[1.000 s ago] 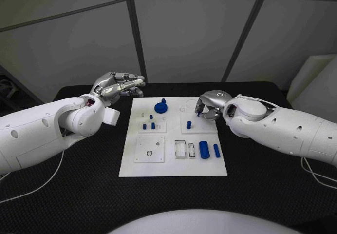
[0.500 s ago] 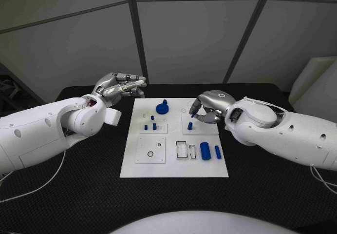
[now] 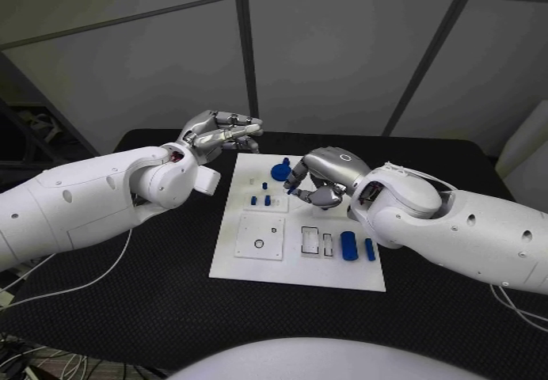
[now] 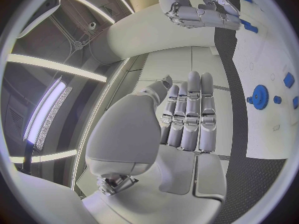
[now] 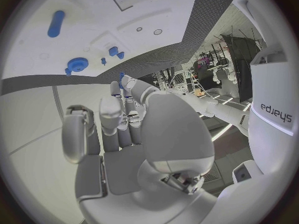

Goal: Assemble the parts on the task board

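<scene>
The white task board [image 3: 294, 265] lies in the middle of the table. On its far part are a blue gear [image 3: 281, 169] and three short blue pegs [image 3: 260, 201]; a blue cylinder [image 3: 347, 242] and a thinner blue bar [image 3: 369, 248] lie near its right edge. My right hand [image 3: 318, 179] hovers over the board's far middle, just right of the gear, and pinches a small blue peg [image 5: 121, 76] at its fingertips. My left hand [image 3: 222, 131] hangs above the board's far left corner, fingers [image 4: 189, 115] side by side and half bent, holding nothing.
A square white plate with a small ring hole [image 3: 260, 236] and two rectangular slots [image 3: 317, 241] sit on the board's near half. Black table [image 3: 137, 301] surrounds the board. My right forearm [image 3: 457, 229] reaches over the board's right side.
The head camera has shifted. My right hand has moved from the board's right edge inward over its far middle, toward the gear. The left hand keeps its place.
</scene>
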Action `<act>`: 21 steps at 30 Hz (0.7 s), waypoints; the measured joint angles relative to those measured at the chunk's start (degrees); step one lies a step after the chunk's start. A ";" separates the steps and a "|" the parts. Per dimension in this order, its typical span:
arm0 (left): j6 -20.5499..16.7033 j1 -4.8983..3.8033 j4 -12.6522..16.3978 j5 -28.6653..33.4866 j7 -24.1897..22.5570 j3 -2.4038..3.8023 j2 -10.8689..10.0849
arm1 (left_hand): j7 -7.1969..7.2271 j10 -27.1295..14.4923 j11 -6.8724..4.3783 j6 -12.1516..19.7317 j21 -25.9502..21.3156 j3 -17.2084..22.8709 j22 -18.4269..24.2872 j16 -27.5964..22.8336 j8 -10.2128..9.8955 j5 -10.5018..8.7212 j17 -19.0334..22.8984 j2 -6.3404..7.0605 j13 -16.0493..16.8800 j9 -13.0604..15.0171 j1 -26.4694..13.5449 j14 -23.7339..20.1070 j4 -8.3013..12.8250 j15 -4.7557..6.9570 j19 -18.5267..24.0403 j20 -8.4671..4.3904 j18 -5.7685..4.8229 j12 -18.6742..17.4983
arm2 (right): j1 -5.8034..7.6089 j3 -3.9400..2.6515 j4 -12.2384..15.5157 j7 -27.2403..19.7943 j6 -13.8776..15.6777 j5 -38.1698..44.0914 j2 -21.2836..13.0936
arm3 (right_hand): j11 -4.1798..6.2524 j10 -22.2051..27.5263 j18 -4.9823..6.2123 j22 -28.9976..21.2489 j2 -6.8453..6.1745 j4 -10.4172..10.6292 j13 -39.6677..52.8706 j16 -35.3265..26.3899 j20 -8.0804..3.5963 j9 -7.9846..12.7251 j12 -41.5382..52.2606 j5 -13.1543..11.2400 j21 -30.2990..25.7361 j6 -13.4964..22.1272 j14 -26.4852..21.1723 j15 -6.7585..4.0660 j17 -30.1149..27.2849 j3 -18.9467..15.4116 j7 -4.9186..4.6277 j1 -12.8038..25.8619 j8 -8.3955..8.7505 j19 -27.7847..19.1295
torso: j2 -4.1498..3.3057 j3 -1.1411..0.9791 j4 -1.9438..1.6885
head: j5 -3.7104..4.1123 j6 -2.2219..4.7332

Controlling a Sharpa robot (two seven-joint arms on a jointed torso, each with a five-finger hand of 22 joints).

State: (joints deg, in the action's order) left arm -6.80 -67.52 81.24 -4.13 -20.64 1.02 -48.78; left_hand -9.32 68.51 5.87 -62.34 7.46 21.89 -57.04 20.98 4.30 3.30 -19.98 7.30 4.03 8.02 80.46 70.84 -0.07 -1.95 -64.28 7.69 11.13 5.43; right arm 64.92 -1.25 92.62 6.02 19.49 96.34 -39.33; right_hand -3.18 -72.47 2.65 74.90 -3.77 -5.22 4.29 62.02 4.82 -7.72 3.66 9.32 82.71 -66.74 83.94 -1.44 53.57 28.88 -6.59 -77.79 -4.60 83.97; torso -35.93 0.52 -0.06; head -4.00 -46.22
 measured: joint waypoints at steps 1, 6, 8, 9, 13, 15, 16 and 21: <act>0.01 0.00 -0.02 0.00 0.00 0.00 0.11 | 0.00 0.00 0.00 0.00 0.00 0.00 0.00 0.00 0.00 0.00 0.00 0.00 0.00 0.00 0.00 0.00 0.00 0.00 0.00 0.00 0.00 0.00 | -0.01 0.34 -0.45 -0.10 -0.07 -0.01 0.78 | 0.00 0.00 -0.01 0.00 0.00 0.00 -0.01 0.00 0.00 0.00 0.00 0.10 0.00 0.00 0.00 0.00 0.00 0.00 0.00 0.00 0.00 0.00 | 0.00 0.00 0.00 | -0.31 -0.06; 0.03 -0.03 -0.13 0.01 0.00 0.00 0.51 | 0.00 0.00 0.00 0.00 0.00 -0.16 0.09 0.00 0.00 0.00 0.00 0.00 0.00 0.00 0.00 0.00 -0.16 0.00 0.00 0.00 0.00 0.00 | -0.31 1.71 -2.46 -0.43 -0.77 0.05 3.26 | 0.00 0.00 0.00 0.00 -0.16 -0.11 -0.07 0.00 0.00 0.01 0.00 0.11 0.00 0.06 0.00 0.00 -0.08 0.11 0.06 0.15 0.00 0.00 | -0.04 -0.02 0.00 | -1.85 -0.65; 0.03 -0.04 -0.16 0.01 0.00 0.01 0.62 | 0.00 0.00 0.00 0.00 0.00 -0.16 0.17 0.00 0.00 0.00 0.00 0.00 0.00 0.00 0.00 0.00 -0.16 0.00 0.00 0.00 0.00 0.00 | -0.37 2.28 -3.37 -0.49 -1.14 0.15 4.12 | -0.12 0.13 0.00 0.00 -0.16 -0.17 -0.11 0.00 0.00 0.01 0.00 0.11 0.00 0.07 0.00 0.00 -0.08 0.16 0.06 0.15 0.01 0.00 | -0.04 -0.03 0.02 | -2.42 -0.85; 0.03 -0.04 -0.20 0.01 0.00 0.01 0.69 | 0.00 0.00 0.00 0.00 0.00 -0.16 0.17 0.00 0.00 0.00 0.00 0.00 0.00 0.00 0.00 0.00 -0.16 0.00 0.00 0.00 0.00 0.00 | -0.44 2.64 -3.91 -0.52 -1.42 0.22 4.67 | -0.22 0.22 0.00 0.00 -0.16 -0.17 -0.11 0.00 0.00 0.02 0.00 0.11 0.00 0.07 0.00 0.00 -0.08 0.16 0.06 0.15 0.01 0.00 | -0.05 -0.04 0.05 | -2.65 -0.94; 0.03 -0.06 -0.30 0.01 0.00 0.01 0.98 | 0.00 0.00 0.00 0.00 0.00 -0.16 0.17 0.00 0.00 0.00 0.00 -0.01 0.00 -0.01 -0.01 0.00 -0.16 0.00 0.00 0.00 0.00 0.00 | -0.80 3.53 -5.36 -0.61 -2.38 0.43 6.04 | -0.22 0.22 0.00 0.00 -0.16 -0.17 -0.12 0.00 0.00 0.03 0.00 0.11 0.00 0.08 0.00 0.00 -0.18 0.16 0.07 0.15 0.01 0.00 | -0.08 -0.10 0.09 | -3.32 -1.25; 0.03 -0.06 -0.36 0.02 0.00 0.01 1.11 | 0.00 0.00 0.00 0.00 -0.22 -0.32 0.24 -0.22 0.00 0.00 0.00 -0.18 0.00 -0.01 -0.19 0.00 -0.01 0.00 0.00 0.00 0.00 0.00 | -1.14 3.75 -5.86 -0.66 -2.79 0.53 6.61 | -0.22 0.22 0.00 0.00 -0.16 -0.15 -0.12 0.00 0.00 0.03 0.00 0.11 0.00 0.08 0.00 0.00 -0.32 0.18 0.07 0.15 0.21 0.00 | -0.08 -0.10 0.09 | -3.50 -1.30; 0.03 -0.06 -0.40 0.02 0.00 0.01 1.18 | 0.00 0.00 0.00 0.00 -0.22 -0.32 0.24 -0.22 0.00 0.00 0.00 -0.23 0.00 -0.01 -0.23 0.00 0.00 0.00 0.00 0.00 -0.01 0.00 | -1.42 3.85 -6.17 -0.69 -3.05 0.60 6.95 | -0.22 0.22 0.01 0.00 -0.16 -0.06 -0.13 0.00 0.00 0.03 -0.01 0.11 0.00 0.08 0.00 0.00 -0.34 0.28 0.07 0.15 0.30 0.00 | -0.08 -0.12 0.11 | -3.67 -1.37; 0.03 -0.07 -0.49 0.02 0.00 0.01 1.39 | 0.00 0.00 0.00 0.00 -0.22 -0.32 0.24 -0.22 0.00 0.00 0.00 -0.23 0.00 -0.01 -0.23 0.00 0.00 0.00 0.00 0.00 -0.01 0.00 | -2.29 4.08 -7.38 -0.72 -3.93 1.01 7.92 | -0.27 0.57 0.00 0.04 -0.16 0.00 -0.16 0.00 0.00 -0.04 0.00 0.11 0.00 0.14 0.00 0.00 -0.34 0.34 0.03 0.15 0.39 0.00 | -0.08 -0.15 0.13 | -4.09 -1.67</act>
State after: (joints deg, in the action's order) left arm -6.76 -67.59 80.74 -4.12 -20.64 1.04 -47.39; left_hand -9.32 68.51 5.87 -62.34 7.24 21.58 -56.80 20.76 4.31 3.30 -19.98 7.07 4.03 8.01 80.22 70.84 -0.07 -1.95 -64.28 7.69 11.12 5.43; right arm 62.62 2.83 85.24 5.30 15.56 97.34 -31.41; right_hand -3.45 -71.90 2.65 74.95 -3.93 -5.22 4.13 62.02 4.82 -7.76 3.65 9.43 82.71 -66.60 83.94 -1.44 53.23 29.22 -6.56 -77.64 -4.21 83.97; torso -36.01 0.37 0.07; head -8.09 -47.89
